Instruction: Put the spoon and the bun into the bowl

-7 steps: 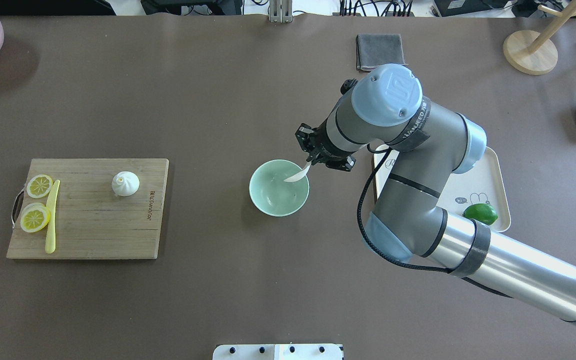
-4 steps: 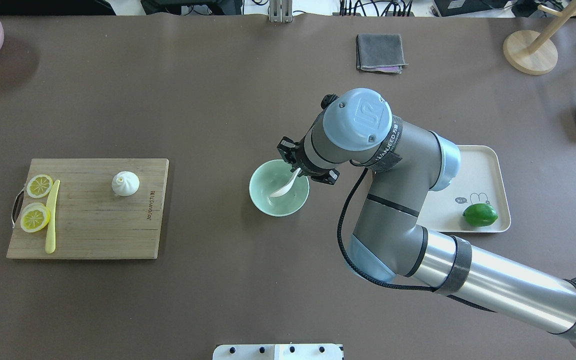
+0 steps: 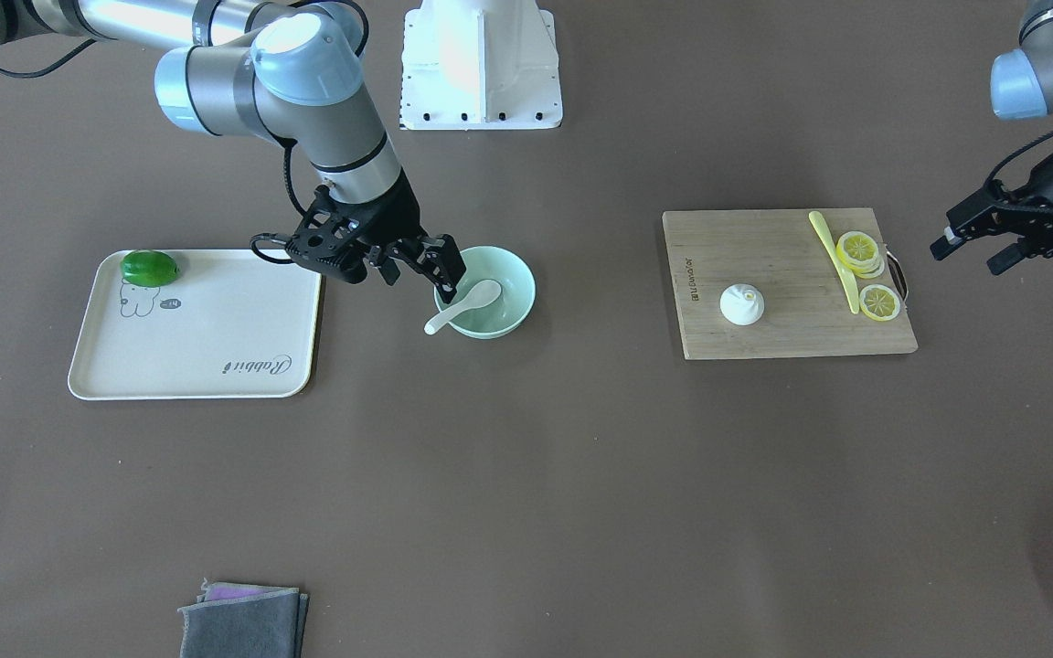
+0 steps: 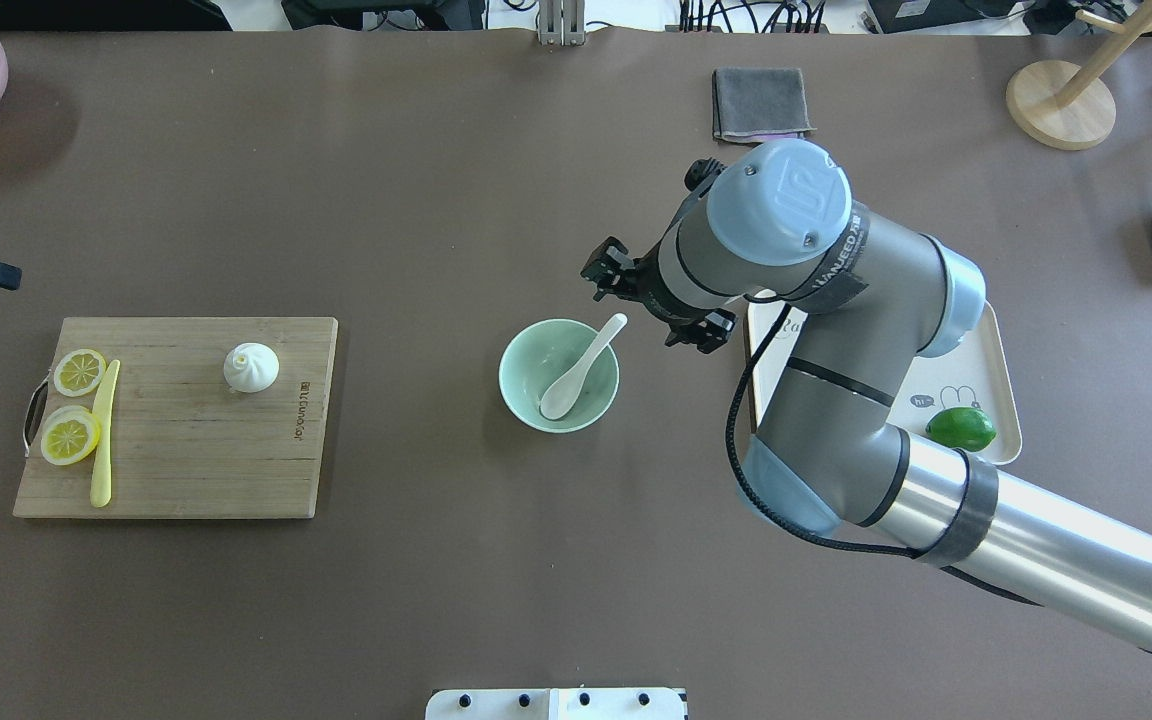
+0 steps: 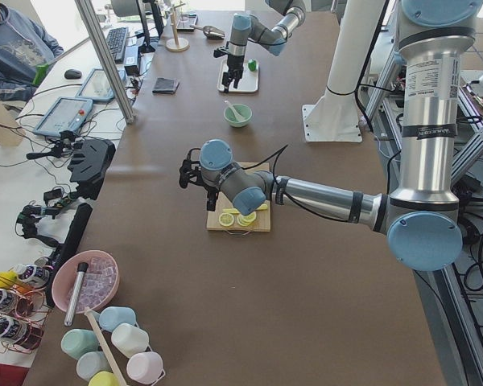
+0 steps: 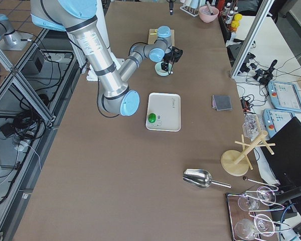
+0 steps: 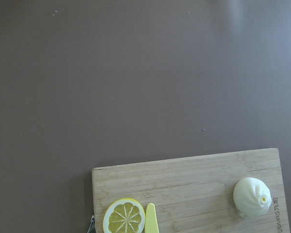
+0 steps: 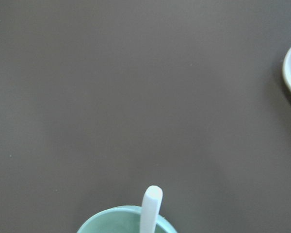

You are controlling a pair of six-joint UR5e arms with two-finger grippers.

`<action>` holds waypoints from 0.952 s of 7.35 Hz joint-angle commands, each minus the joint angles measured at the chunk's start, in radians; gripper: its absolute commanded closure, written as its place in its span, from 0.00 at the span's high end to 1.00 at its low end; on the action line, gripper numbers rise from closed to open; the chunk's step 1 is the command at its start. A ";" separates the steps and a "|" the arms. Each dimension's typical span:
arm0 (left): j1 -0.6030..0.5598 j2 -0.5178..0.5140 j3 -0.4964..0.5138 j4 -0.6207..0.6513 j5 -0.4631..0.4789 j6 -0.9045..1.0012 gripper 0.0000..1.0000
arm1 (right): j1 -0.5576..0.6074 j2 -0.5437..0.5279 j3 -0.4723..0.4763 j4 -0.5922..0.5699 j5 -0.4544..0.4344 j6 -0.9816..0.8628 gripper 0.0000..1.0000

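One spoon [image 4: 576,368] we logged inside the bowl [image 4: 514,392], its handle over the rim toward the right pincer [image 3: 423,277], which hung spread and empty. One bun [image 4: 251,367] sat on the board [image 4: 186,460]; the left pincer [image 3: 970,253] was likewise spread.

Glossy spoon [image 4: 574,372], wooden board [image 4: 176,460]

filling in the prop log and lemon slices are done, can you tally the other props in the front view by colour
white or cream: 3 (spoon, bun, tray)
green: 2 (bowl, lime)
yellow: 1 (knife)
grey: 1 (cloth)
wood brown: 1 (cutting board)
total: 8
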 commanded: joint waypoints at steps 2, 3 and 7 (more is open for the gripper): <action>0.257 -0.060 -0.039 0.013 0.248 -0.208 0.97 | 0.151 -0.209 0.124 0.001 0.151 -0.250 1.00; 0.305 -0.073 -0.039 0.015 0.302 -0.224 0.97 | 0.175 -0.241 0.124 0.001 0.155 -0.309 1.00; 0.481 -0.195 -0.026 0.194 0.433 -0.236 0.95 | 0.265 -0.312 0.126 0.002 0.222 -0.429 1.00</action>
